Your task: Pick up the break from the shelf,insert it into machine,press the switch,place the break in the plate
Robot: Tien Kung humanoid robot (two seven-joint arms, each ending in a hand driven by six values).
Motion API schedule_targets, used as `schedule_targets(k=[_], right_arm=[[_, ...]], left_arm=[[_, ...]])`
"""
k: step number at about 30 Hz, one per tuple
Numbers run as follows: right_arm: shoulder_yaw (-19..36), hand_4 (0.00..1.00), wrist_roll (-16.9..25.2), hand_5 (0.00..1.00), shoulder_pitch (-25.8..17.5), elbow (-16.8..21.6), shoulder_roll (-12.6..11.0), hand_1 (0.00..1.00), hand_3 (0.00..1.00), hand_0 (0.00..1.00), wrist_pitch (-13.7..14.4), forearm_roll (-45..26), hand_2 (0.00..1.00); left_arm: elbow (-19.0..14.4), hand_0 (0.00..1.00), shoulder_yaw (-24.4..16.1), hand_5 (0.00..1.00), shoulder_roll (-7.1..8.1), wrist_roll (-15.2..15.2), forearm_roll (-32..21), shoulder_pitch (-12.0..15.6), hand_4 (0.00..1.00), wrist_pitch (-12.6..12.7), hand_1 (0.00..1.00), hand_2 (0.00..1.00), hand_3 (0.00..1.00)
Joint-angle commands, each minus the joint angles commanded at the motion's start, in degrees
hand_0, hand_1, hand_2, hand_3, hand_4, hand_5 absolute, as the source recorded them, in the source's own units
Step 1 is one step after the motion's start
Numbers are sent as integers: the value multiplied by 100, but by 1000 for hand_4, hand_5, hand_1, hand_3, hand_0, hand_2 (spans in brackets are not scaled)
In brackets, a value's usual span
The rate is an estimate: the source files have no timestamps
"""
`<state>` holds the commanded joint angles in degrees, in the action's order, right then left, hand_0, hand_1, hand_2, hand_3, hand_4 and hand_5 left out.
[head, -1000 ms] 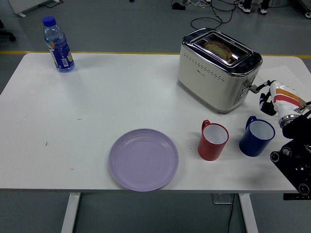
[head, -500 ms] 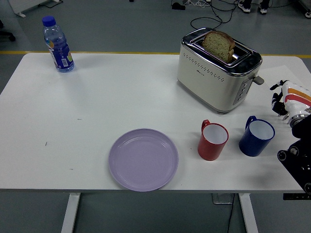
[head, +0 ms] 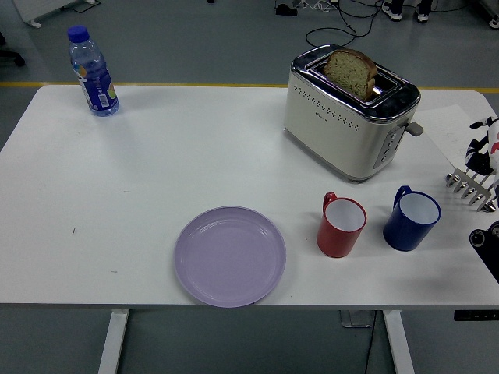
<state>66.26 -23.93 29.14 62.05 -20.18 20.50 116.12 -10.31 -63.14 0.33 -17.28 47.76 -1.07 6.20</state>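
Observation:
A slice of brown bread [head: 351, 70] stands upright in the slot of the cream and chrome toaster [head: 343, 117] at the back right of the table, its top half above the slot. The toaster's lever [head: 414, 128] sits high on its right end. The lilac plate [head: 230, 255] lies bare near the front edge, left of centre. My right hand [head: 485, 148] shows only partly at the picture's right edge, well right of the toaster and touching nothing I can see. My left arm is out of view.
A red mug [head: 341, 226] and a blue mug [head: 412, 220] stand side by side in front of the toaster. A metal rack [head: 470, 185] pokes in at the right edge. A water bottle [head: 93, 72] stands at the back left.
The bread has risen out of the toaster slot and the lever has come up. My right hand has drawn back from the lever to the right edge.

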Motion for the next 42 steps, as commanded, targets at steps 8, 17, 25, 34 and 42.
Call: schedule_targets(k=[8, 17, 25, 34, 42], right_arm=[[3, 687, 201, 263, 247, 389, -45, 805, 952, 809, 144, -209, 945], [-444, 722, 258, 271, 1149, 570, 47, 819, 921, 836, -3, -514, 920], [-1195, 723, 15, 270, 2246, 313, 401, 798, 905, 831, -626, -925, 887], [-1901, 724, -151, 269, 3067, -613, 1061, 796, 887, 833, -1071, -914, 876], [-2271, 722, -144, 268, 3419, -1338, 1455, 797, 898, 845, -1179, -892, 870]], left_arm=[[0, 418, 34, 998, 13, 10, -43, -55, 509, -1, 501, 595, 700], [0, 418, 51, 998, 31, 14, -67, -85, 508, -5, 501, 594, 696], [0, 418, 57, 998, 51, 11, -54, -97, 507, -11, 500, 592, 697], [0, 419, 56, 998, 74, 18, -23, -106, 506, 0, 499, 589, 695], [0, 419, 156, 998, 99, 31, -83, -124, 508, 5, 497, 586, 692]])
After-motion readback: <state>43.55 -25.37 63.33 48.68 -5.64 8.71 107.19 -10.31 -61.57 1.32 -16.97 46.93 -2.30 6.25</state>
